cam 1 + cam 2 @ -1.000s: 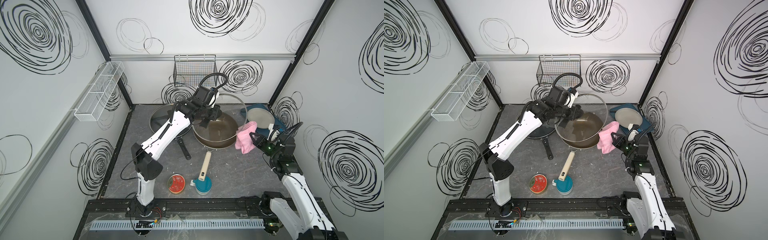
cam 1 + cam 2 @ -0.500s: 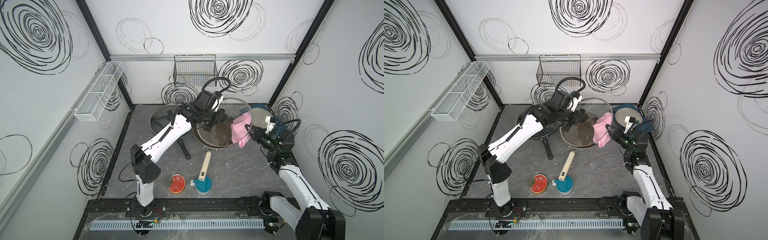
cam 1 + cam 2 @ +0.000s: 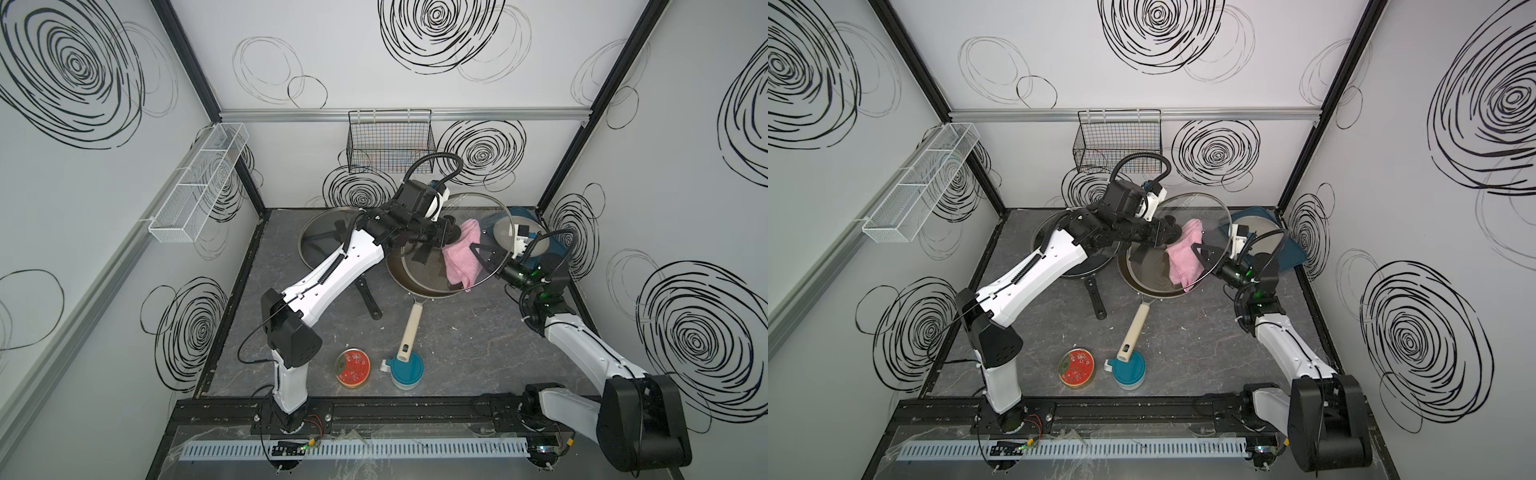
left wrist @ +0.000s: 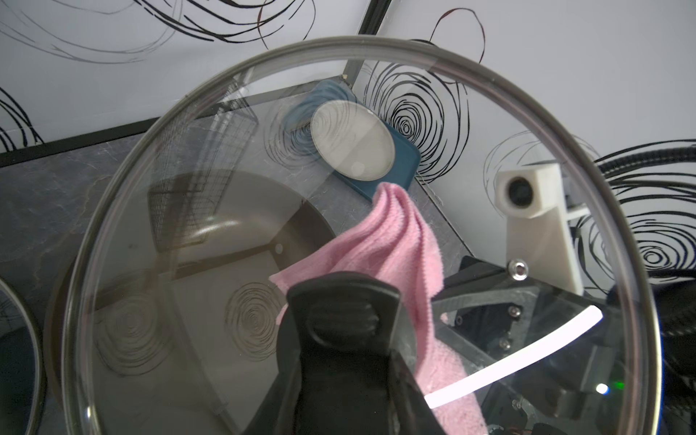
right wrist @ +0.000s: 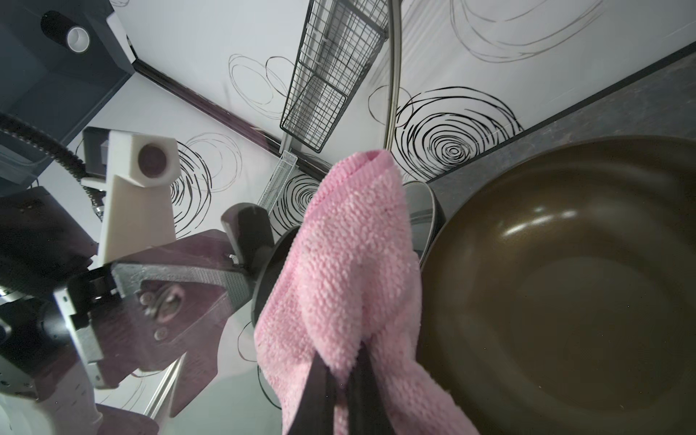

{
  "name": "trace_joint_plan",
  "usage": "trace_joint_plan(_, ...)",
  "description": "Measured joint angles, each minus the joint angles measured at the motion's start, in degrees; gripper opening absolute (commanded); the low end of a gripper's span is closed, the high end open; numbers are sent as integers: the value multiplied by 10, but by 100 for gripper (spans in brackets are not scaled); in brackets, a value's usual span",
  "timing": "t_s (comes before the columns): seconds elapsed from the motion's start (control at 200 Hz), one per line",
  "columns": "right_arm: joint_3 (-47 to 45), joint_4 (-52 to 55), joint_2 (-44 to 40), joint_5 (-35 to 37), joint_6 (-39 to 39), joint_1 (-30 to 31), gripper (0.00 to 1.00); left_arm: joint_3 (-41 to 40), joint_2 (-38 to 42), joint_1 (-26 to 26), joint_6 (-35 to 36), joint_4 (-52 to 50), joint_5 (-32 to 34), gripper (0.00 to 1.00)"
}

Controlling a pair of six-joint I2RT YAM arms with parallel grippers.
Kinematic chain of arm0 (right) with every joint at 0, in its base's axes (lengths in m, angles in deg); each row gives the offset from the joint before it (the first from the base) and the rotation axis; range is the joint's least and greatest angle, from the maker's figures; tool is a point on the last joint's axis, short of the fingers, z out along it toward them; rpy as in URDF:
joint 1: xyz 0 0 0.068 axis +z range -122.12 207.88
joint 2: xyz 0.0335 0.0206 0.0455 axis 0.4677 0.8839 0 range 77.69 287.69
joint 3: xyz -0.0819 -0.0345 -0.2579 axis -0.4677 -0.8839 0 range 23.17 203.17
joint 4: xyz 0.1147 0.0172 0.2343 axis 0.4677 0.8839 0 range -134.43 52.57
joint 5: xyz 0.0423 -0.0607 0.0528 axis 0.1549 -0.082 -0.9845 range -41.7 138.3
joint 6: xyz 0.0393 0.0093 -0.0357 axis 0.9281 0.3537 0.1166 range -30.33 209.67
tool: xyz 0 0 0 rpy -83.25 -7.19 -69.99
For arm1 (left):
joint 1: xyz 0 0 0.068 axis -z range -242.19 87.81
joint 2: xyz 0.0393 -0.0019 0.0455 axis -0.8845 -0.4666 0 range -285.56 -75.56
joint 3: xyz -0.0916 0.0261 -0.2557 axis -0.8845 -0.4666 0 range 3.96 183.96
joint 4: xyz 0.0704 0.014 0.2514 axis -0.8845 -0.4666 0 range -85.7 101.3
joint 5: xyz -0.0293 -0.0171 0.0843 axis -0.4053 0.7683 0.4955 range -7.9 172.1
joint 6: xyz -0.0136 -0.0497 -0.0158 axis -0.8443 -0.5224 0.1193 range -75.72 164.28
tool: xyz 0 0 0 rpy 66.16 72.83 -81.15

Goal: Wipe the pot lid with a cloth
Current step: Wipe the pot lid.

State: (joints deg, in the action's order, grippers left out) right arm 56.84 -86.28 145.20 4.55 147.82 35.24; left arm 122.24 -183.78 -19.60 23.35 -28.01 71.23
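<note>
The left claw (image 3: 448,237) is clamped on the black knob of the glass lid (image 3: 496,208). It holds the lid up off the table, tipped on edge, out at about 1 o'clock on the table in both top views. Under it sits the brown pan (image 3: 432,296), its pale handle pointing down toward 6 o'clock.

In from the 3 o'clock side comes the right claw (image 3: 478,254), pinched narrow on the pink cloth (image 3: 459,262). The right wrist view shows both fingers (image 5: 320,380) biting a fold of the cloth (image 5: 350,256), and the rest stands up past them.

The left wrist view looks through the glass (image 4: 226,150) and sees the cloth (image 4: 395,244) on the far face, opposite the knob. It sits just to the 3 o'clock side of the knob and looks pressed against the glass.

At 11 o'clock there's a second pan (image 3: 324,237) under its own lid, and at 2 o'clock a pale plate on a blue board (image 4: 405,158). Down at 6 o'clock a red tin (image 3: 352,368) stands beside a teal jar (image 3: 405,370), with the handle's tip over the jar.
</note>
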Motion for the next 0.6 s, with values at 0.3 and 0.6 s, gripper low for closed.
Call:
trace_joint_plan(0.3,16,-94,79,8,38,38,0,-4,0,9,-26,33,-20,0)
trace_joint_plan(0.6,6,-164,105,18,78,63,0,-28,1,4,-69,87,-22,0)
